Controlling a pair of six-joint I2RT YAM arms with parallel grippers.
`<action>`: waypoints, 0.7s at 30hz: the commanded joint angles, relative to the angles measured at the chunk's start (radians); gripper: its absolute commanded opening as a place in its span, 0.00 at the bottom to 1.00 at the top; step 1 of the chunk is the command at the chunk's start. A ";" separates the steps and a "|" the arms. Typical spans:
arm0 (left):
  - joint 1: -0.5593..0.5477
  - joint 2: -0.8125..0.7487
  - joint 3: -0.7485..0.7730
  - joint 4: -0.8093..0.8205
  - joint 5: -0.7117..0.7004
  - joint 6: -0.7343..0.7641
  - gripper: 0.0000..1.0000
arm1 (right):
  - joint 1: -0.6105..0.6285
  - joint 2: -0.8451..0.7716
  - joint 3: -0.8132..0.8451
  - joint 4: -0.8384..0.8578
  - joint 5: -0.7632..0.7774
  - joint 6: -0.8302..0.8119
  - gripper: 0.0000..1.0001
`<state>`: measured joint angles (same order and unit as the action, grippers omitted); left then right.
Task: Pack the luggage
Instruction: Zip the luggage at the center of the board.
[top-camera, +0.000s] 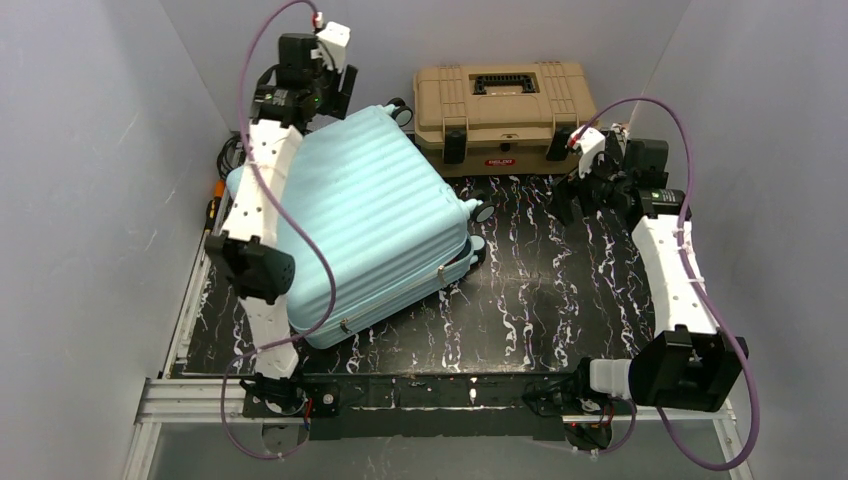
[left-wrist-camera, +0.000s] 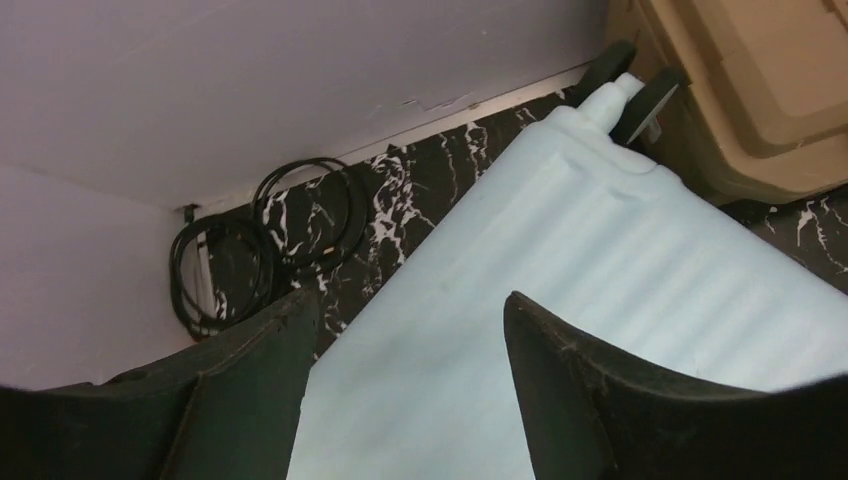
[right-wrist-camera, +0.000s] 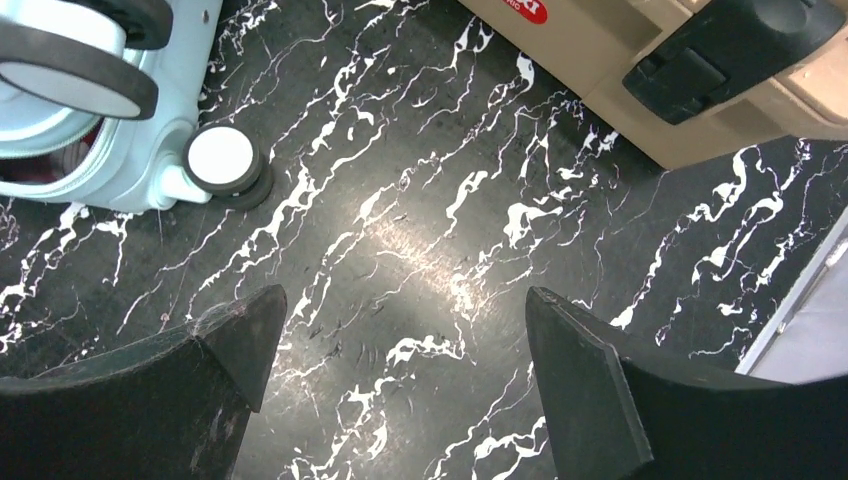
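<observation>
Toolbox (top-camera: 505, 122) just behind luggage (top-camera: 370, 210)

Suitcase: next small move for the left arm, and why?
Probably lower the left gripper onto the suitcase lid and press: its jaws are open over the shell, and the halves gape at the wheel end.

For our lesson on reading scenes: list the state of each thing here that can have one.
luggage: lying flat, lid down, slight gap at wheel end
toolbox: shut, latches down
left gripper: open, over the luggage, empty
right gripper: open, over bare table, empty
cable: coiled
</observation>
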<state>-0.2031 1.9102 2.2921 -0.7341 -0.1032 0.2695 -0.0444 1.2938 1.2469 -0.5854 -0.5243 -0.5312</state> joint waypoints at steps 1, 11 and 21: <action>-0.076 0.141 0.207 -0.031 0.044 -0.130 0.49 | 0.002 -0.087 -0.043 -0.002 0.012 -0.030 0.98; -0.183 0.234 0.155 0.247 0.140 -0.383 0.46 | 0.183 0.042 -0.088 0.113 0.182 0.061 0.98; -0.185 -0.028 -0.117 0.184 0.120 -0.399 0.80 | 0.238 0.155 -0.019 0.077 0.042 0.020 0.98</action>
<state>-0.3946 2.0960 2.2848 -0.4610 0.0479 -0.1509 0.1959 1.4982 1.1656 -0.4725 -0.4450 -0.4480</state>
